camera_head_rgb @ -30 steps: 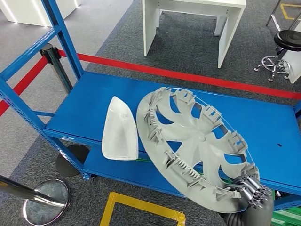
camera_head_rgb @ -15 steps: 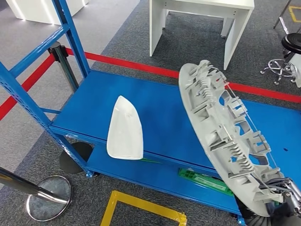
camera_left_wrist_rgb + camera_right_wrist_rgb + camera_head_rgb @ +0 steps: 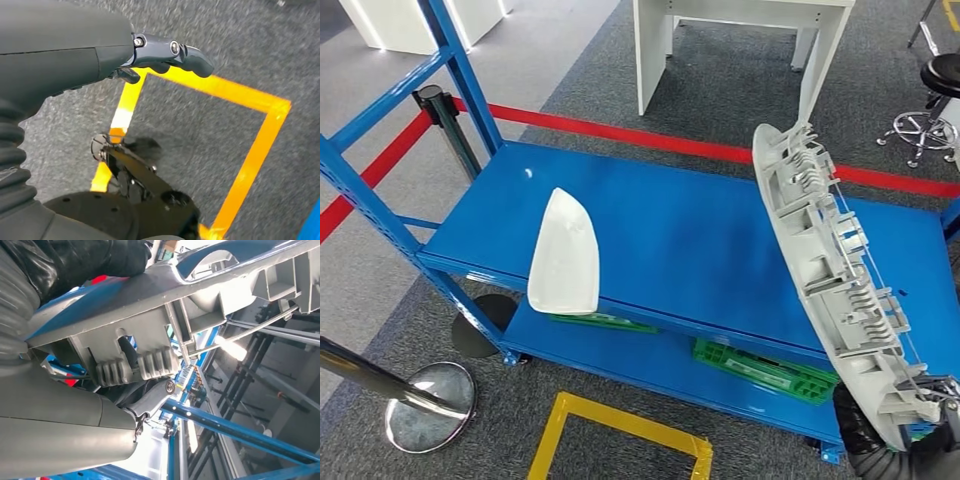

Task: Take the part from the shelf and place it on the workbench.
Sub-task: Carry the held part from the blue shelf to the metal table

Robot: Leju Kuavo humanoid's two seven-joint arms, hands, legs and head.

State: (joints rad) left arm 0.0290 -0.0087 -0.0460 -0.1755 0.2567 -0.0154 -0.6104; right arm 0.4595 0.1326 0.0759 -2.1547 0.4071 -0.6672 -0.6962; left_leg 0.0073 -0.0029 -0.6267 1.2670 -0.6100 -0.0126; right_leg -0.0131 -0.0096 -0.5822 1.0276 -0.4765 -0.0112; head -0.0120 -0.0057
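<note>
Right hand: the right hand (image 3: 924, 420) sits low at the near right corner of the head view, fingers clamped on the bottom rim of the wheel cover (image 3: 833, 285); in the right wrist view the thumb (image 3: 151, 402) presses under the ribbed inner edge of the cover (image 3: 158, 315).
Wheel cover: it's off the shelf now and tipped almost edge-on, ribbed back face towards the camera. A second ago it lay nearly flat, spokes showing, over the deck; half a second ago it was halfway up. It rises and swings right, clear of the blue deck.
Left hand: the left hand (image 3: 166, 55) hangs over grey carpet and yellow floor tape (image 3: 249, 165), holding nothing, its fingers loosely apart.
White shell part: the white shell part (image 3: 563, 255) lies at the front edge of the shelf deck (image 3: 682, 230), untouched, well apart from the cover.
Lower shelf: a green tray (image 3: 765, 370) lies there.
Far side: red barrier belt (image 3: 622, 135), then a white workbench (image 3: 743, 40) beyond it.
Meaning: the pick looks done, in my judgement; carrying it to the bench is what remains, and a one-handed rim hold on so wide a piece could let it swing.
</note>
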